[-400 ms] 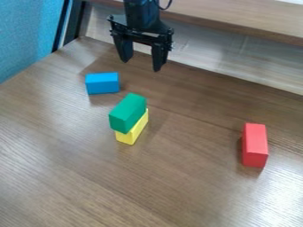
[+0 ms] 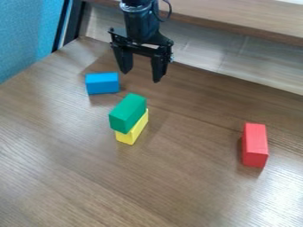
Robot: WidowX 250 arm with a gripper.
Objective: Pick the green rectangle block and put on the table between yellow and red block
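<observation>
Gripper [image 2: 141, 76] is spread and empty, folks; we see the green block [image 2: 128, 112] atop the yellow block [image 2: 135, 129], camera-side of the fingertips (long axis slants lower left to upper right in view, btw).

Looks down at a slant onto the table [image 2: 195, 190], from fairly near. Faces the wooden ledge [image 2: 237, 17] behind.
</observation>
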